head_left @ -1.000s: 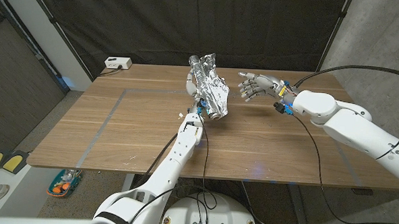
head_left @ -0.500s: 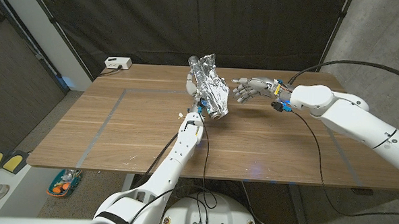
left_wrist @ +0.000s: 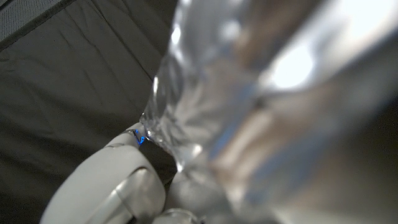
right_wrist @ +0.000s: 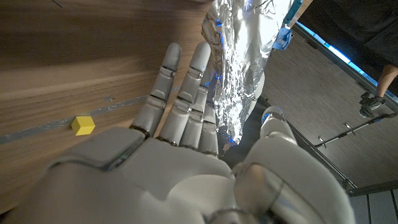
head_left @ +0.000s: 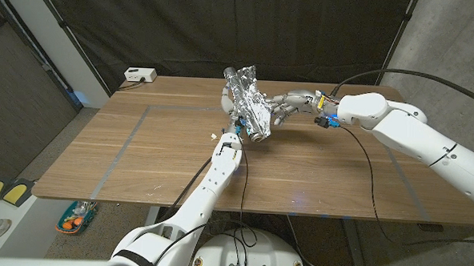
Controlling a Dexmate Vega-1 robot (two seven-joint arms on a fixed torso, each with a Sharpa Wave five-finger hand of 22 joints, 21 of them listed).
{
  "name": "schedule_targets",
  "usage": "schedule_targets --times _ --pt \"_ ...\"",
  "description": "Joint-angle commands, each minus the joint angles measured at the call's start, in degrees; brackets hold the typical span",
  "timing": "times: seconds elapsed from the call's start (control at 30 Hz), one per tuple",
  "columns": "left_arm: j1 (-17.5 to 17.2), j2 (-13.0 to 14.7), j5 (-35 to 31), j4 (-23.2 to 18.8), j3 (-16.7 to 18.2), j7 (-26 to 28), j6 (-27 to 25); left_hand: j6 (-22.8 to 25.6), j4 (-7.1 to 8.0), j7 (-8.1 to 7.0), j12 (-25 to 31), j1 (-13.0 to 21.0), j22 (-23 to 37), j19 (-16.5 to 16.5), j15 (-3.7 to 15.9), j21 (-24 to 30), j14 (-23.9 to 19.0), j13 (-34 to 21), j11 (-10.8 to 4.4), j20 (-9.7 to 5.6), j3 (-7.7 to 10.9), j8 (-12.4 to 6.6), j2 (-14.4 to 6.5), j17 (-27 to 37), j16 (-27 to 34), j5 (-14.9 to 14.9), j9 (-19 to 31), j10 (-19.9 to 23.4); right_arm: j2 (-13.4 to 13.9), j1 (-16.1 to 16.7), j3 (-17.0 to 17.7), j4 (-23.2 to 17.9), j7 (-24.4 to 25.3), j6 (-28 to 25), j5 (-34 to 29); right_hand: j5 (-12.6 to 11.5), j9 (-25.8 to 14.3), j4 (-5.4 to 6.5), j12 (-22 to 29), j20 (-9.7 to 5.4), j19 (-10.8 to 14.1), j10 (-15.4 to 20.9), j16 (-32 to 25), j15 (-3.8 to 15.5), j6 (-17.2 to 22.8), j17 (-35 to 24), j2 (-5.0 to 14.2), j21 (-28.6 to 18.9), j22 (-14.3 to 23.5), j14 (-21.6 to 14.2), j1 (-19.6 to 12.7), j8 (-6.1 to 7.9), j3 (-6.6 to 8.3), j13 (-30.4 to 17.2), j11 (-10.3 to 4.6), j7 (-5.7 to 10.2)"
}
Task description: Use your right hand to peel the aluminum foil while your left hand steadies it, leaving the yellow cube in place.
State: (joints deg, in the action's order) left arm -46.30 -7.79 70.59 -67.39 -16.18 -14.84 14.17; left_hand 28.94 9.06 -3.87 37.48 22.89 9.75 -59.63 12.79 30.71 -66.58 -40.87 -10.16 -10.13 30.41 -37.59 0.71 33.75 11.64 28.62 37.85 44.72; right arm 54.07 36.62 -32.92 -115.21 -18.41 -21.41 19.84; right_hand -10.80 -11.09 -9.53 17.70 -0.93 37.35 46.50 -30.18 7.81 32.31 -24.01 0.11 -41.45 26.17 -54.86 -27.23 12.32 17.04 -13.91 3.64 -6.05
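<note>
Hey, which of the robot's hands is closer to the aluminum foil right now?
Left. The left hand holds the aluminum foil up off the table from underneath, while the right hand has its fingers open at the foil's side, not visibly gripping it.

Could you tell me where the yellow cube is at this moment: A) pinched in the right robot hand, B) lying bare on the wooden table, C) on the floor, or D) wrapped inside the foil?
B: in the right wrist view the yellow cube lies bare on the table, apart from the aluminum foil and the right robot hand.
</note>
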Motion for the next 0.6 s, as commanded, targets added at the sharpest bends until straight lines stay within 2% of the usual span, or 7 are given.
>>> schedule_targets --times 0.03,0.13,0.23,0.33,0.4,0.47,0.6 --pt "0.39 0.16 -2.01 0.52 -0.61 2.05 1.94 0.21 -0.29 -0.35 0.06 0.49 0.32 0.14 0.06 -0.32 0.27 -0.05 -0.74 -0.32 0.5 -0.3 -0.46 0.1 -0.06 0.32 0.25 0.09 -2.52 -1.39 -2.31 -1.82 4.37 -4.16 -4.92 -0.81 -0.19 -0.14 0.78 -0.47 0.38 2.51 -3.2 2.6 2.12 -2.99 0.22 -1.81 1.71 -0.61 -3.43 0.75 -0.25 -0.9 -1.05 0.81" --pt "0.53 0.27 -2.14 0.65 -0.68 2.12 1.96 0.22 -0.38 -0.27 0.11 0.61 0.36 0.14 0.06 -0.55 0.32 -0.14 -0.86 -0.33 0.6 -0.41 -0.49 0.03 -0.07 0.33 0.36 0.04 -3.79 -1.04 -1.75 1.04 2.85 -1.0 -2.44 -0.79 -0.21 0.8 -0.54 -0.25 -2.12 -0.13 -2.28 1.1 0.92 -3.47 1.0 -2.73 3.27 3.61 -4.57 -0.21 -0.27 -1.47 -0.78 0.95" --pt "0.71 0.38 -2.75 0.93 -0.87 2.43 2.4 0.21 -0.44 -0.32 0.1 0.69 0.4 0.14 0.06 -0.77 0.36 0.03 -0.82 -0.32 0.66 -0.51 -0.5 -0.04 -0.07 0.33 0.47 0.26 -4.35 -1.51 -2.47 0.86 3.54 -2.56 -3.19 -0.65 -0.22 1.61 -2.13 -0.17 -3.81 -3.12 0.74 -0.17 -0.26 -1.0 1.03 -3.94 4.6 7.02 -4.18 -0.81 -0.66 -1.66 -0.7 0.92" --pt "0.91 0.49 -3.17 1.19 -0.98 2.68 2.69 0.23 -0.5 -0.49 0.09 0.78 0.43 0.11 0.06 -0.96 0.36 0.09 -0.94 -0.34 0.73 -0.62 -0.53 -0.1 -0.06 0.31 0.57 0.32 -5.86 -0.45 -2.01 1.33 5.79 -2.08 -2.52 -0.59 -0.25 1.95 -2.21 -0.16 -4.07 -3.02 1.36 -0.07 0.31 0.03 0.68 -4.64 5.1 6.66 -3.7 -0.59 -1.1 -1.73 -0.66 1.13" --pt "1.12 0.6 -3.46 1.49 -1.11 2.74 2.74 0.31 -0.56 -0.49 0.11 0.87 0.47 0.08 0.06 -1.1 0.36 0.04 -0.94 -0.34 0.77 -0.74 -0.56 -0.15 -0.05 0.28 0.66 0.28 -6.68 -0.06 -2.07 1.19 7.57 -2.39 -2.86 -0.77 -0.36 2.48 -0.83 -0.52 -3.64 1.02 0.21 0.98 3.32 0.62 0.61 -6.33 6.09 2.6 -3.15 0.43 -1.64 -2.11 -0.9 1.73" --pt "1.27 0.64 -3.75 1.72 -1.19 3.08 2.88 0.25 -0.58 -0.43 0.13 0.91 0.49 0.02 0.06 -1.21 0.38 -0.05 -1.02 -0.35 0.79 -0.78 -0.57 -0.19 -0.05 0.25 0.74 0.19 -7.8 0.55 -1.92 0.91 10.01 -3.26 -2.94 -0.89 -0.49 2.15 0.87 -0.7 -3.06 5.47 -1.58 1.62 5.37 0.0 0.7 -7.81 6.98 -0.29 -4.03 1.02 -1.73 -2.68 -0.91 2.25" --pt "1.53 0.66 -3.86 2.2 -1.25 2.87 2.84 0.27 -0.63 -0.46 0.09 1.0 0.52 -0.03 0.07 -1.37 0.38 0.06 -1.09 -0.36 0.83 -0.89 -0.61 -0.25 -0.04 0.2 0.84 0.25 -9.81 1.7 -2.02 -0.45 15.93 -5.94 -4.37 -0.95 -2.15 0.82 6.43 -1.37 -1.99 15.3 -11.41 3.96 13.53 -8.25 0.15 -13.41 11.17 -4.91 -8.92 3.73 -3.42 -6.78 -4.13 3.78"
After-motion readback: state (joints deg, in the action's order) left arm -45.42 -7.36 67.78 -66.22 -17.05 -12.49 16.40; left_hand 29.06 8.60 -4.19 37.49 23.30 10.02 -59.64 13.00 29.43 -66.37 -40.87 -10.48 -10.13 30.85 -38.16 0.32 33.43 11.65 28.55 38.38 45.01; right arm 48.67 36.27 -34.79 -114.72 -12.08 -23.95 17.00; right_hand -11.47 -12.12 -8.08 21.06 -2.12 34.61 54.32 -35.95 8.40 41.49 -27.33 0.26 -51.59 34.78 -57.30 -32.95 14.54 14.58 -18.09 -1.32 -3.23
